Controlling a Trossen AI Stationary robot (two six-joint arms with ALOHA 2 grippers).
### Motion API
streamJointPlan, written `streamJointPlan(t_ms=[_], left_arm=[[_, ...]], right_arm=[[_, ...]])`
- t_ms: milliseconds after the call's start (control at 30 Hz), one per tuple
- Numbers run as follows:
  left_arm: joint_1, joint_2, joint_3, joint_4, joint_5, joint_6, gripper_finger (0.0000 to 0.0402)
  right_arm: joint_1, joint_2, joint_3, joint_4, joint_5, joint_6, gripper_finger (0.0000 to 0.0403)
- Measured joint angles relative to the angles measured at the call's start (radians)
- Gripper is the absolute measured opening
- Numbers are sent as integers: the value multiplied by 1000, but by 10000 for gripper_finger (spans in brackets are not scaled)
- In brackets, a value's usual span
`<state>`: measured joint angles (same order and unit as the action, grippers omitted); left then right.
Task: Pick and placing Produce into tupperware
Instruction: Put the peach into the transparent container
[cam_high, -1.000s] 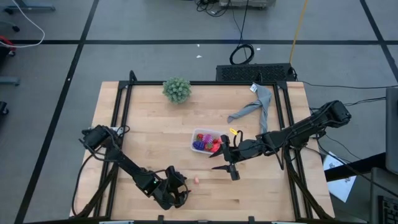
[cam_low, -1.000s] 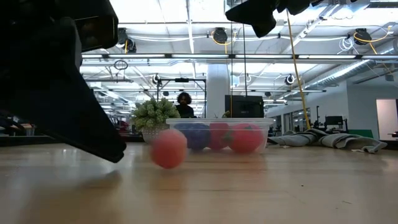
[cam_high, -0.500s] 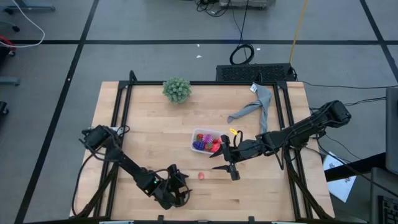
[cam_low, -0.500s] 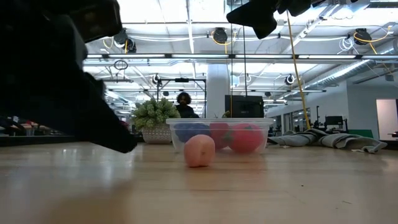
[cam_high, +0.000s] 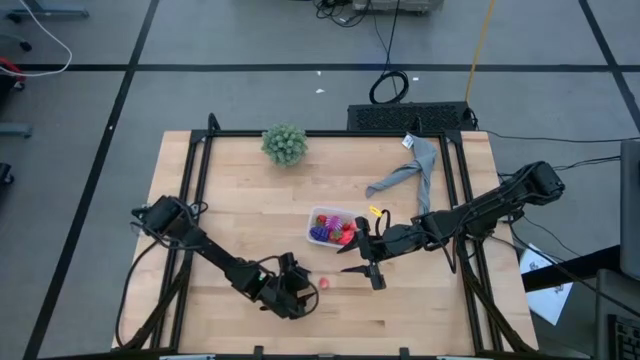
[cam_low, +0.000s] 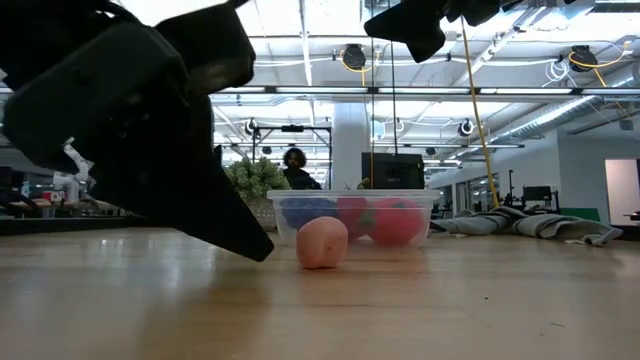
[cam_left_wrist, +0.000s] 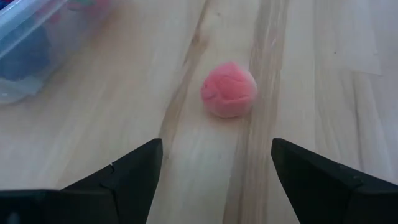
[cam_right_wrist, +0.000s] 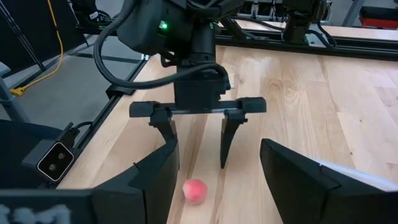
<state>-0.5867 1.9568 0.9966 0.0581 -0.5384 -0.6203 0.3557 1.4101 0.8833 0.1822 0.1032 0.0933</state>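
Observation:
A pink round fruit (cam_high: 325, 283) lies alone on the wood, on the near side of the clear tupperware (cam_high: 335, 227). The tupperware holds red, magenta and dark purple produce (cam_low: 352, 218). My left gripper (cam_high: 308, 290) is low over the table just left of the pink fruit (cam_left_wrist: 229, 89), open, with its fingers pointing at the fruit but short of it. In the right wrist view its two fingers (cam_right_wrist: 224, 140) stand just beyond the fruit (cam_right_wrist: 194, 190). My right gripper (cam_high: 360, 272) hangs open and holds nothing, above the table beside the tupperware's near right corner.
A green bushy plant (cam_high: 285, 143) stands at the far edge. A grey cloth (cam_high: 410, 172) lies at the far right. Black frame rails (cam_high: 195, 200) run along the table's sides. A person (cam_low: 296, 168) shows far off in the room beyond.
The pink fruit has rolled a short way toward the table's right and the tupperware, then come to rest. My left gripper has followed it toward the right, rolling about its own axis, and stays open. My right gripper has kept still.

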Motion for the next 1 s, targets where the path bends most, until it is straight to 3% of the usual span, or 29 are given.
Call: streamJointPlan(t_ms=[500,1000], left_arm=[[61,95,2,211,39,118,308],[64,99,2,236,37,147,294]], right_arm=[[0,0,0,-14,0,0,219],[0,0,-1,-15,0,0,219]])
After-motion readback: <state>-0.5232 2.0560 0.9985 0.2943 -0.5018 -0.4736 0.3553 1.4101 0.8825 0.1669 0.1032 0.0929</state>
